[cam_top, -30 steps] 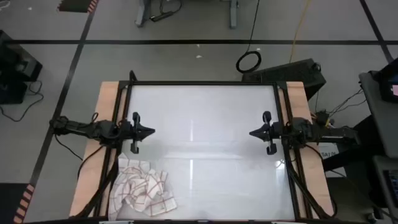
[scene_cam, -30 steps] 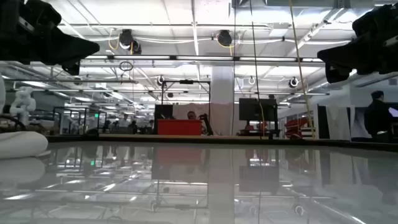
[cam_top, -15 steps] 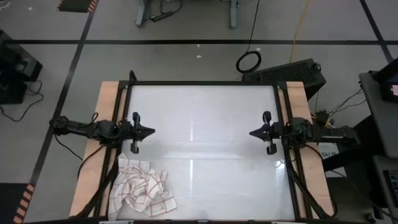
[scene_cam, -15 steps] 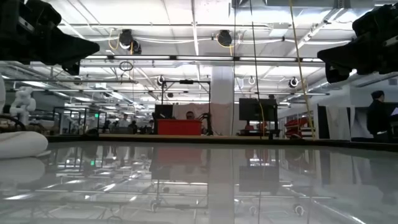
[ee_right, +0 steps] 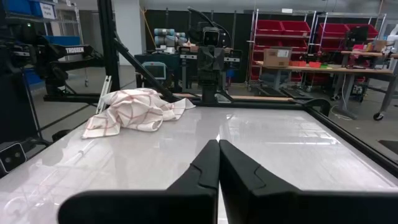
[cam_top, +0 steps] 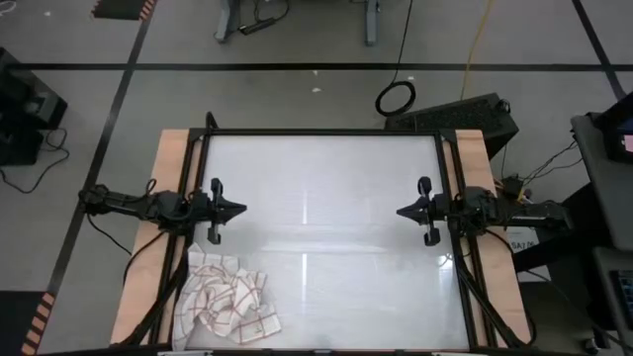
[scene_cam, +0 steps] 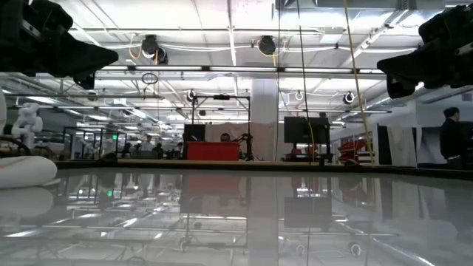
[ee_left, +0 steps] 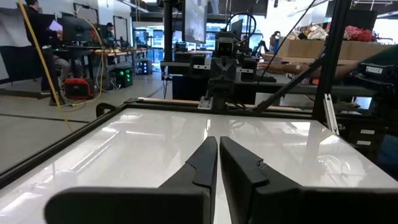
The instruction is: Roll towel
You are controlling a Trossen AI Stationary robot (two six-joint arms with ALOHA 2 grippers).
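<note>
The towel (cam_top: pixel 229 302), white with thin red-brown grid lines, lies crumpled in a heap at the near left corner of the glossy white table (cam_top: pixel 326 178); the right wrist view shows the towel (ee_right: pixel 137 109) bunched on the tabletop. My left gripper (cam_top: pixel 243 210) hovers level at the table's left edge, shut and holding nothing, just beyond the towel's far side. My right gripper (cam_top: pixel 399 212) hovers level at the right edge, shut, far from the towel. In the wrist views each gripper's fingers meet, left gripper (ee_left: pixel 217 142) and right gripper (ee_right: pixel 218 144).
Black frame rails (cam_top: pixel 450 198) and wooden side strips (cam_top: pixel 163 178) border the table. The broad middle of the tabletop lies between the two grippers. A person (scene_cam: pixel 451 137) stands in the room beyond the table's far edge.
</note>
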